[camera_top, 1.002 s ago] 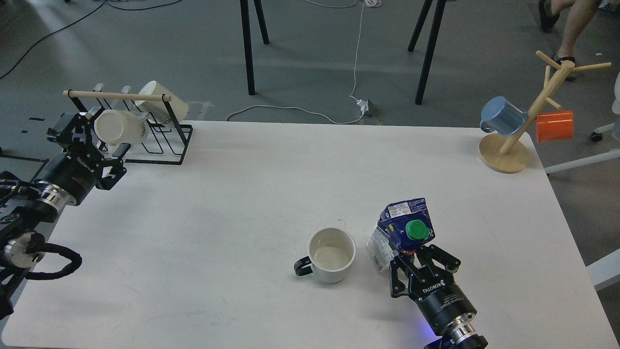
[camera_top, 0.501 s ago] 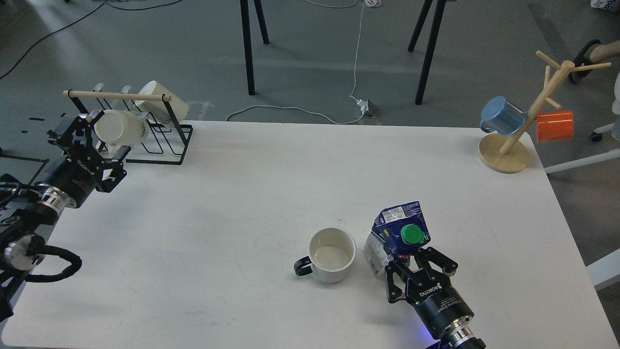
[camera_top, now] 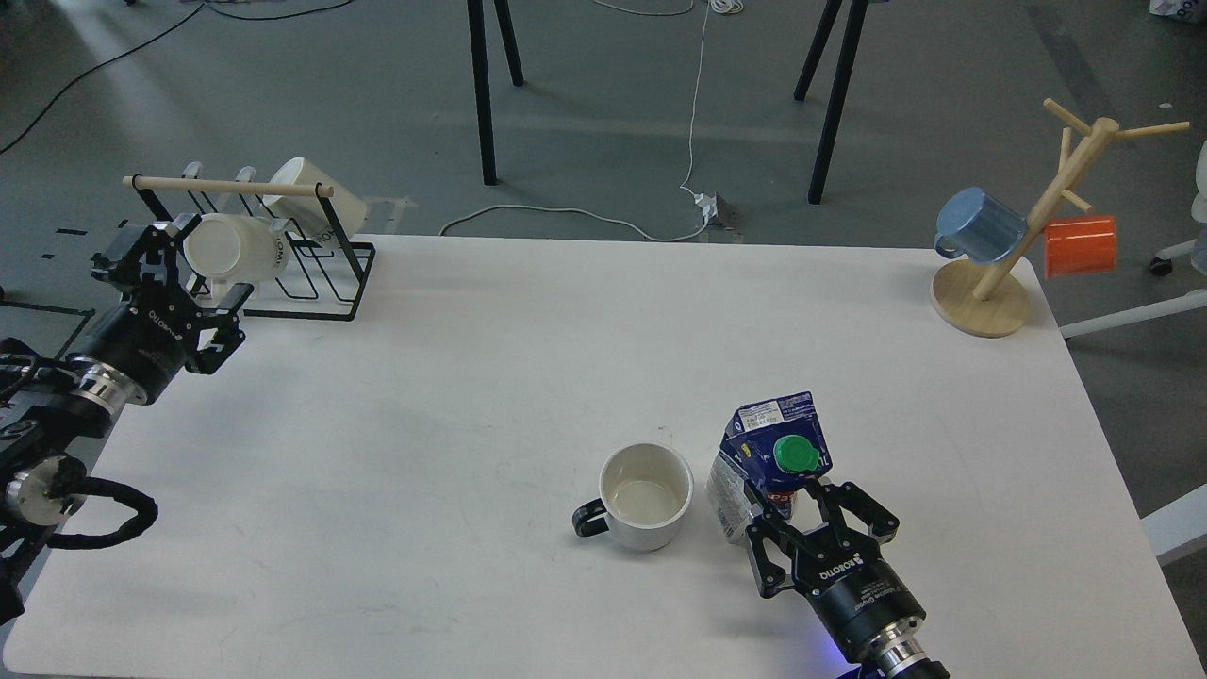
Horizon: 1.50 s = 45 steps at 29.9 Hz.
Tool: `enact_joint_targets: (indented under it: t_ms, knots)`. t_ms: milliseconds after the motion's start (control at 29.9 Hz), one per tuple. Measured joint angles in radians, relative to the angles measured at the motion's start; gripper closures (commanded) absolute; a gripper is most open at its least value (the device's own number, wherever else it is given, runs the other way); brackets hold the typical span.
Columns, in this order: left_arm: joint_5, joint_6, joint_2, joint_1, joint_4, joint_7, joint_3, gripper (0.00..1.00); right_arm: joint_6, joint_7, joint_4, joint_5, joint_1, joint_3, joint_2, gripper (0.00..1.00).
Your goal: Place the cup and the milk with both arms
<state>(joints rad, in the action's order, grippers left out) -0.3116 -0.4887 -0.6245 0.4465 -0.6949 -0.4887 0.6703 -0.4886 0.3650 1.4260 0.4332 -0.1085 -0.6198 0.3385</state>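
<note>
The cup (camera_top: 646, 495), a cream-white mug with a black loop handle pointing left, stands upright on the white table (camera_top: 471, 377) in the near middle. The milk (camera_top: 771, 462), a dark blue and white carton with a green cap, stands just right of the cup, leaning slightly. My right gripper (camera_top: 801, 519) is at the carton's near side, its fingers spread to either side of the carton's base, and looks open. My left gripper (camera_top: 184, 278) is open and empty at the table's left edge, next to the wire rack.
A black wire rack (camera_top: 283, 255) with two cream lettered mugs stands at the back left. A wooden mug tree (camera_top: 1000, 283) with a blue mug (camera_top: 981, 224) and an orange mug (camera_top: 1080, 245) stands at the back right corner.
The milk has shifted a little left and toward me and stands straighter. My right gripper has drawn back slightly with wider fingers. The left arm has barely moved.
</note>
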Motion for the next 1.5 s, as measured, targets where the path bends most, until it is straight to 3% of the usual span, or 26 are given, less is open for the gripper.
enact_joint_targets:
  t_ms: [501, 768, 1002, 1236, 1503]
  knots:
    - [-0.049, 0.000, 0.003, 0.000, 0.000, 0.000, 0.002, 0.01, 0.000, 0.000, 0.070, -0.004, -0.116, -0.014, 0.121, 0.02]
    - [-0.049, 0.000, 0.002, 0.000, 0.000, 0.000, 0.002, 0.00, 0.000, 0.002, 0.074, -0.002, -0.209, -0.038, 0.275, 0.02]
    - [-0.097, 0.000, 0.003, -0.012, 0.000, 0.000, 0.000, 0.01, 0.000, -0.003, 0.058, -0.005, -0.222, -0.261, 0.472, 0.02]
    - [-0.157, 0.000, 0.003, -0.013, 0.000, 0.000, 0.003, 0.01, 0.000, -0.011, 0.007, -0.053, 0.074, -0.320, 0.648, 0.02]
    - [-0.158, 0.000, 0.006, -0.009, -0.003, 0.000, 0.004, 0.01, 0.000, -0.010, -0.131, -0.101, 0.459, -0.085, 0.569, 0.02]
